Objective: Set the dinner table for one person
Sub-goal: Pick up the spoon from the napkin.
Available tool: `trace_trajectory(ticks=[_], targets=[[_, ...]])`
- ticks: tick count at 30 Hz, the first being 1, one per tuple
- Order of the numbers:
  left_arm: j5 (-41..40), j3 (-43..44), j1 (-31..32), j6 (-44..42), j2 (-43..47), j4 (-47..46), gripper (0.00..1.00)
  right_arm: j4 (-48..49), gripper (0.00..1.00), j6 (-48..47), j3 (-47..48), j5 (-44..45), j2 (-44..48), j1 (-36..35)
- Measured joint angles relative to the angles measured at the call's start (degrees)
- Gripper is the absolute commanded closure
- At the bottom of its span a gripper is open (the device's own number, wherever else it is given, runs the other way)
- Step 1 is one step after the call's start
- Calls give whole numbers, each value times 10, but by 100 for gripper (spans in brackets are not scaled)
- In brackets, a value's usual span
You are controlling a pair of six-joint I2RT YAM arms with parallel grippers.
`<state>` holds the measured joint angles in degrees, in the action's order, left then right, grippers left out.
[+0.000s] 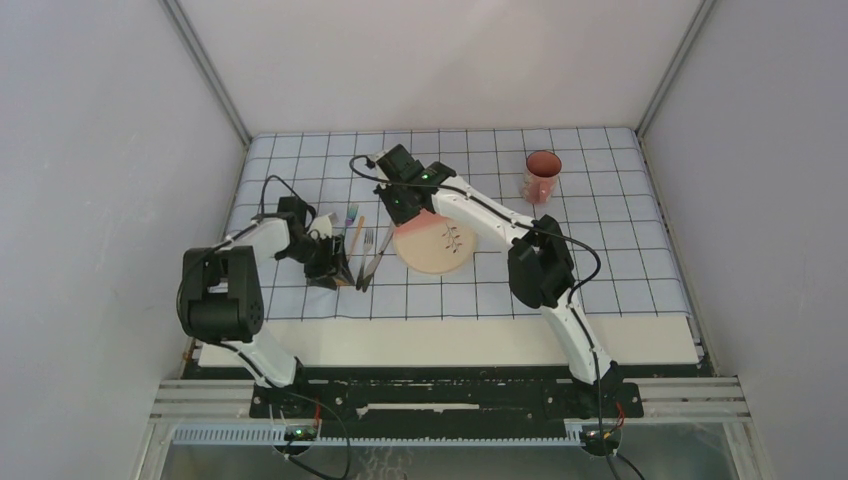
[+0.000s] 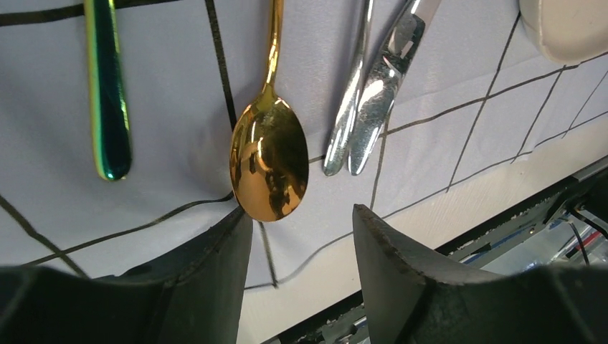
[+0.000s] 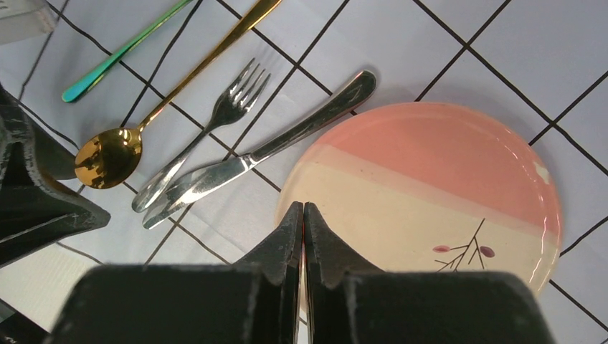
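A round plate point(image 3: 430, 186), pink over cream with a twig drawing, lies on the gridded cloth point(image 1: 600, 250) that covers the dinner table point(image 1: 450, 340). My right gripper point(image 3: 303, 206) is shut above the plate's left rim, a sliver of which shows between the fingers. Left of the plate lie a knife point(image 3: 287, 136), a fork point(image 3: 215, 125), a gold spoon point(image 3: 107, 158) and a green iridescent utensil point(image 3: 118, 54). My left gripper point(image 2: 301, 211) hangs open just near of the gold spoon's bowl point(image 2: 269, 161), with the bowl's tip between its fingers.
A pink cup point(image 1: 541, 177) stands upright on the cloth at the back right. The cloth's near edge point(image 2: 401, 208) runs just beyond my left fingertips, with a bare table strip point(image 2: 430, 222) past it. Grey walls close in the sides and back.
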<state>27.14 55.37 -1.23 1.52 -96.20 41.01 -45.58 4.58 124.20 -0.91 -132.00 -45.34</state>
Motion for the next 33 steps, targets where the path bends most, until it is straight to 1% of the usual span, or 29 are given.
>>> trace_trajectory(ticks=[10, 27, 33], targets=[[-16, 6, 4, 0, 30, 13, 42, 0, 94, -2, -7, 0, 0, 0], [-36, 14, 4, 1, -9, -8, 43, 0, 96, -3, -7, 0, 0, -1], [-43, 14, 4, 3, -10, -16, 42, 0, 92, -5, -7, 4, 0, -1]])
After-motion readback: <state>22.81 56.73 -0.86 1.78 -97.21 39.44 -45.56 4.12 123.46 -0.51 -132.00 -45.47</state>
